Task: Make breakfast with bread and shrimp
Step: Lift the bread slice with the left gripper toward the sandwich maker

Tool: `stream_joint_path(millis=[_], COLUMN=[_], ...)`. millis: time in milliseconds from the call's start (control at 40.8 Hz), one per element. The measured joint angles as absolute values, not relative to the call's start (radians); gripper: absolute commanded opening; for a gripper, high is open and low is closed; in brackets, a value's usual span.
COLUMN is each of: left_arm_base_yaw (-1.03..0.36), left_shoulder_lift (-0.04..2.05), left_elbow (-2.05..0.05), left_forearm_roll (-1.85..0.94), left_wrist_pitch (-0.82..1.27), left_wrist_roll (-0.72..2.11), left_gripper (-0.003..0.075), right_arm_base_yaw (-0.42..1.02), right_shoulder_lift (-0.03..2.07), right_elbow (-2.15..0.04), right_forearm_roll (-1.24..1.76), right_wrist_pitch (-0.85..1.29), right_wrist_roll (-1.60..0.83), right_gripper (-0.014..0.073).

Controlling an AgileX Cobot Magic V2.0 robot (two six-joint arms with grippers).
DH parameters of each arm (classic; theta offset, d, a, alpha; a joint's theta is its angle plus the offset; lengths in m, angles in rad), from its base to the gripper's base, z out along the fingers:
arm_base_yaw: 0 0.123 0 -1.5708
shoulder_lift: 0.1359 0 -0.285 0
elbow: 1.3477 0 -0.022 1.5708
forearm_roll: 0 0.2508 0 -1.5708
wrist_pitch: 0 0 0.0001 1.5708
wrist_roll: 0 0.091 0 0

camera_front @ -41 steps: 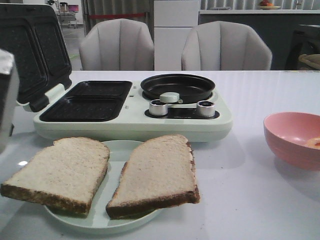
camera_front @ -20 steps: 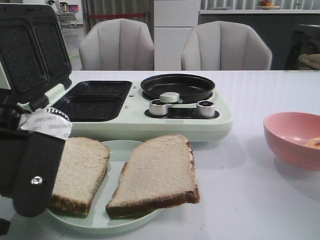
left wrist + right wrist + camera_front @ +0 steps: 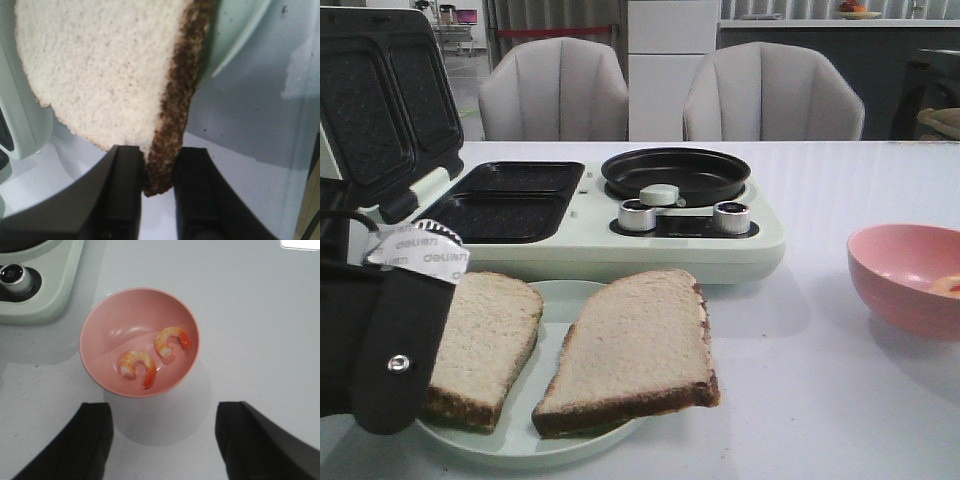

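Left wrist view: the left gripper (image 3: 159, 172) has its jaws apart astride the crust corner of the bread slice (image 3: 107, 70), which lies ahead on the plate (image 3: 235, 40). Soft, light, tearable; grip the firmer crust.

black left gripper (image 3: 159, 170): arrived at plate's near-left edge | jaws: now astride crust of left pale brown-crusted bread slice (image 3: 485, 340) | slice: nudged slightly right
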State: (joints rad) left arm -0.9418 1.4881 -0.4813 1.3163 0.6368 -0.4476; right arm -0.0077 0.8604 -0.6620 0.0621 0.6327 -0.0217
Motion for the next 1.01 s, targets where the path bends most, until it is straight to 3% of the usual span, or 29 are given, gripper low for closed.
stream_joint_path(millis=[147,466,735,1005], left_arm_base_yaw=[-0.942,-0.942,-0.942,-0.942], left_shoulder_lift=[1.488,1.444,1.242,1.04], left_elbow=[-0.485,-0.532,-0.562,-0.647], left_forearm_roll=[1.295,1.209,1.218,1.394], left_wrist_pitch=[0.65,0.693,0.753,0.772], left_wrist_roll=[-0.448,-0.448,-0.448,-0.448], left_gripper=[0.0099,0.0098,0.0098,0.0098], right_arm_base_yaw=[-0.008,-0.008,-0.008,-0.008], right_shoulder_lift=[0.86,0.86,0.86,0.86], right_elbow=[-0.662,-0.662,-0.662,-0.662], right_forearm_roll=[0.062,0.062,0.062,0.062], right_wrist_pitch=[0.633,0.631,0.631,0.631], right_wrist_roll=[-0.022,-0.022,-0.022,-0.022], right_gripper=[0.0547,0.0547,0.0547,0.0547])
